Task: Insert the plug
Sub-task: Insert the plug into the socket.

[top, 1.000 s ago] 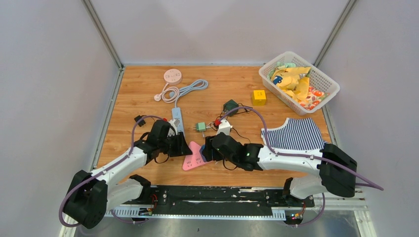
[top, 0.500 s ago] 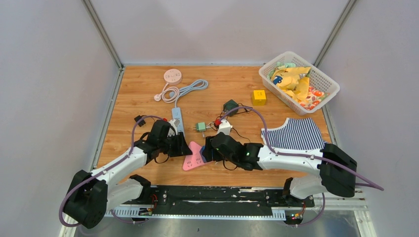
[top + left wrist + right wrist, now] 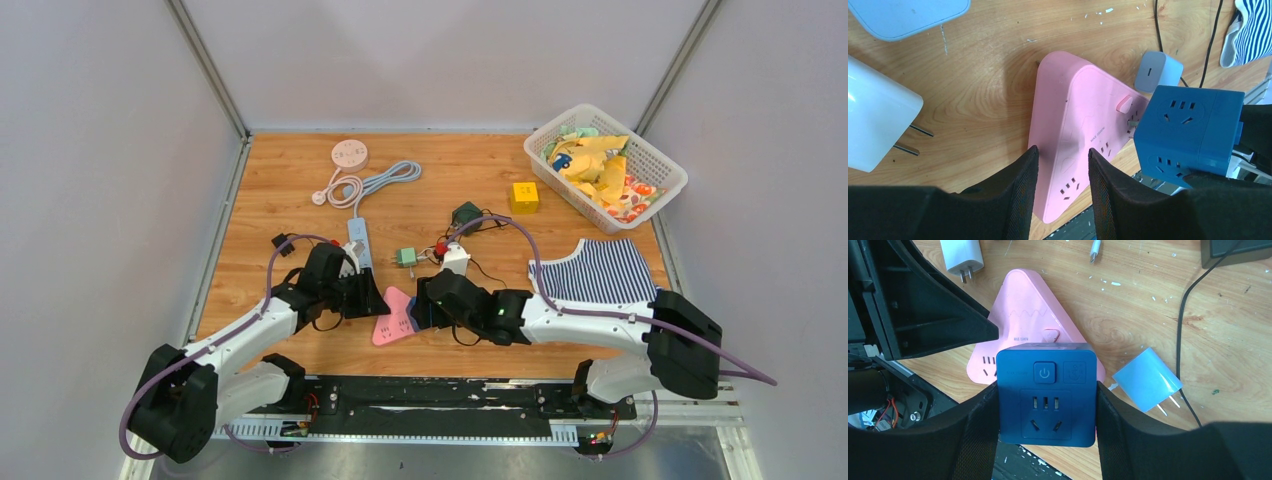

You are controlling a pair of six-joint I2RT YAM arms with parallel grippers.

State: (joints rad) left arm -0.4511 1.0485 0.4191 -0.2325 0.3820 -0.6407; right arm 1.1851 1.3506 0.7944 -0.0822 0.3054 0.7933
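Evidently hard, light and slick, the blue cube plug [image 3: 1046, 415] sits clamped by its flat flanks in the right gripper [image 3: 1046, 390], over a corner of the pink power strip [image 3: 1073, 100], with the left gripper [image 3: 1062, 152] narrowly parted above it.

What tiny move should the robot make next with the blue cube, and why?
Probably the right gripper should ease the blue cube straight toward the pink power strip. The cube's metal prongs sit right at the strip's sockets, seemingly not fully in. The left gripper straddles the strip's corner, likely steadying it.
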